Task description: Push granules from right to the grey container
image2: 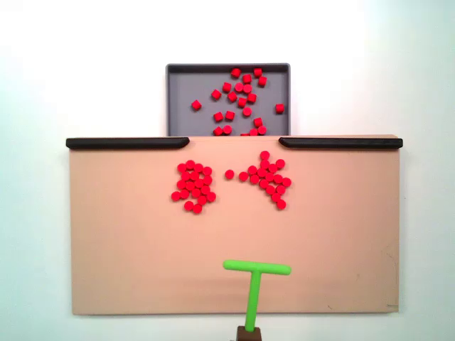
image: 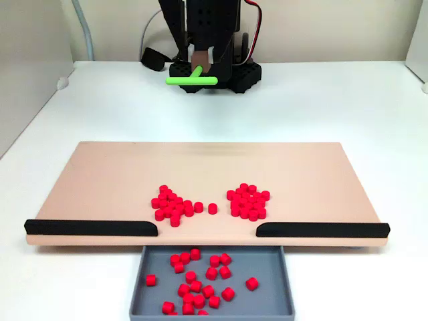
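Red granules lie in two clusters on the beige board, a left cluster (image: 172, 204) (image2: 193, 188) and a right cluster (image: 247, 202) (image2: 269, 181), with one stray piece (image: 212, 208) between them. More granules (image: 200, 281) (image2: 238, 92) lie in the grey container (image: 271, 297) (image2: 181, 99), which sits under the gap between the two black strips. My gripper (image: 199, 67) (image2: 249, 332) is shut on the stem of a green T-shaped stick (image: 192, 80) (image2: 254, 284). The stick's crossbar hangs raised over the board's robot-side edge, well away from the granules.
The beige board (image: 107, 174) (image2: 121, 249) carries a black strip on each side of the gap, one (image: 90, 228) (image2: 128, 143) and the other (image: 321, 230) (image2: 341, 143). The arm's black base (image: 241, 77) stands behind the board on the white table.
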You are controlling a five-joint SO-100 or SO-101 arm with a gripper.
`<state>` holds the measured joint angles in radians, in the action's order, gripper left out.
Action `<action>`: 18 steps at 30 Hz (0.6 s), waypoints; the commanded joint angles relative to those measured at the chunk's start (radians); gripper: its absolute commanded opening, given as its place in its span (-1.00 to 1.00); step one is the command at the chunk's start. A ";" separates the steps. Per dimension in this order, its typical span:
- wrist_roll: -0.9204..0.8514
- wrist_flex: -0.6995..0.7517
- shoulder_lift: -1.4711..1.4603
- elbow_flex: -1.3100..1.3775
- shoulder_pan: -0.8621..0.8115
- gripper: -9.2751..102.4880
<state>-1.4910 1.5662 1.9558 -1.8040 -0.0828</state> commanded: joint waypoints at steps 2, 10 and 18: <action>-0.014 -0.114 -0.153 0.023 0.166 -0.83; -0.011 -0.114 -0.153 0.023 0.166 -0.83; -0.009 -0.114 -0.147 0.023 0.161 -0.84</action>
<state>-1.4941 1.4557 1.7871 -1.8040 0.0813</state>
